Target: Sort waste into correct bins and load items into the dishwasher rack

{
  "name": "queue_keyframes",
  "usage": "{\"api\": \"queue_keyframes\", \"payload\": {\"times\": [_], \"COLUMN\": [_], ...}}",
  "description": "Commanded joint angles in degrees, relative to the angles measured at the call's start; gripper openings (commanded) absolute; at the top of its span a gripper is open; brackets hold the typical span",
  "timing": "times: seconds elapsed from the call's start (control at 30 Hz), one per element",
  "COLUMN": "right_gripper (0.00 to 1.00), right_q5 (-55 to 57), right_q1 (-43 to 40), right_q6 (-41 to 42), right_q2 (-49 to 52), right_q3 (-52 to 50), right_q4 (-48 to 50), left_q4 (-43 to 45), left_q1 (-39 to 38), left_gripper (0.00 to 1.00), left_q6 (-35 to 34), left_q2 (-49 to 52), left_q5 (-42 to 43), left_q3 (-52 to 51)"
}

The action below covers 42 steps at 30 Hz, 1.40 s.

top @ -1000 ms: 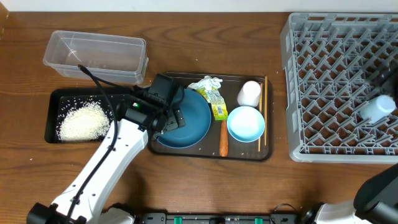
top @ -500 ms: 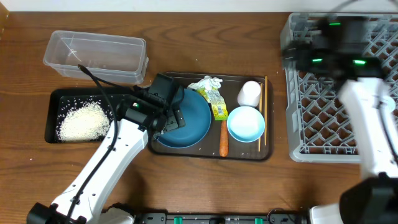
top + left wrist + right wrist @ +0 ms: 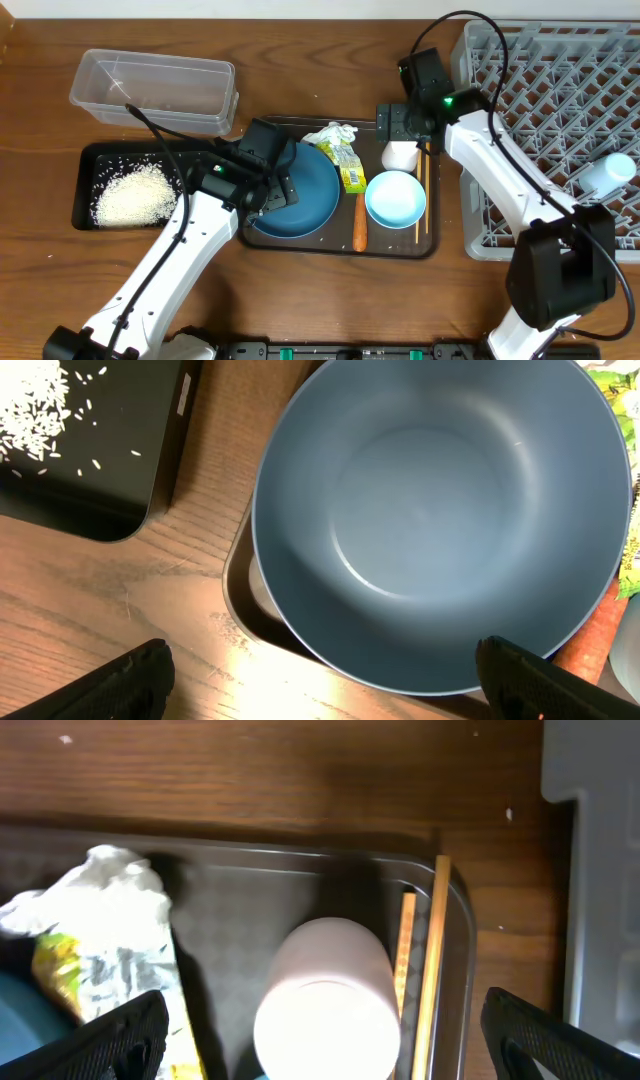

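The bench [image 3: 330,40] carries everything. The grey rack [image 3: 590,90] fills the upper right of the overhead view. It holds one of the dishes, a white cup [image 3: 606,173] at the right edge.

The brown serving tray [image 3: 395,240] sits at frame centre and is crowded. To its left is the black tray [image 3: 120,150] with the rice [image 3: 133,196] heaped inside, so that piece of sorting looks finished. The clear tub [image 3: 150,85], upper left, appears to hold nothing.

On the serving tray the dish [image 3: 310,190] lies at the left end. The left tool [image 3: 325,680] hangs over it, fingers spread wide at the lower corners of its wrist view and gripping nothing. The bowl [image 3: 396,198] stands right of centre. The cup [image 3: 401,153] is just above it, directly under the right tool [image 3: 330,1040], whose fingers are also spread to either side and not touching it. The chopsticks [image 3: 420,200] lie along the tray's right wall beside the cup and bowl.

The carrot [image 3: 359,228], the wrapper [image 3: 350,170] and the tissue [image 3: 333,135] sit between dish and bowl, unsorted.

By my reading the job is early: three waste pieces and four dishes remain, with the cup likely the next pick.
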Motion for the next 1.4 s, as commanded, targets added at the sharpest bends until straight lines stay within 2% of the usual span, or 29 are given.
{"api": "queue_keyframes", "payload": {"times": [0.0, 0.37, 0.53, 0.63, 0.8, 1.1, 1.27, 1.37], "right_gripper": [0.99, 0.96, 0.75, 0.72, 0.60, 0.61, 0.61, 0.61], "right_q5": [0.63, -2.25, -2.27, -2.25, -2.25, 2.08, 2.29, 6.16], "right_q1": [0.04, 0.09, -0.02, -0.02, -0.07, -1.92, -7.39, -13.33], "right_q6": [2.89, 2.91, 2.91, 2.91, 3.19, 2.80, 1.51, 1.03], "right_q2": [1.99, 8.15, 8.02, 8.00, 7.08, -2.49, -10.21, -14.53], "right_q3": [0.55, 0.55, 0.68, 0.68, 0.74, 3.87, 8.61, 11.08], "right_q4": [-0.02, -0.74, -1.09, -2.05, -3.06, -5.07, -6.36, -7.37], "left_q4": [-0.24, -0.26, -0.26, -0.24, -0.26, -0.26, -0.26, -0.26], "left_q1": [0.24, 0.24, 0.24, 0.24, 0.24, 0.24, 0.24, 0.24], "left_gripper": [0.99, 0.99, 0.99, 0.99, 0.99, 0.99, 0.99, 0.99], "left_q6": [-0.11, -0.11, -0.11, -0.11, -0.11, -0.11, -0.11, -0.11], "left_q2": [0.00, 0.00, 0.00, 0.00, 0.00, 0.00, 0.00, 0.00], "left_q5": [-0.52, -0.52, -0.52, -0.52, -0.52, -0.52, -0.52, -0.52], "left_q3": [0.83, 0.83, 0.81, 0.83, 0.81, 0.83, 0.83, 0.81]}}
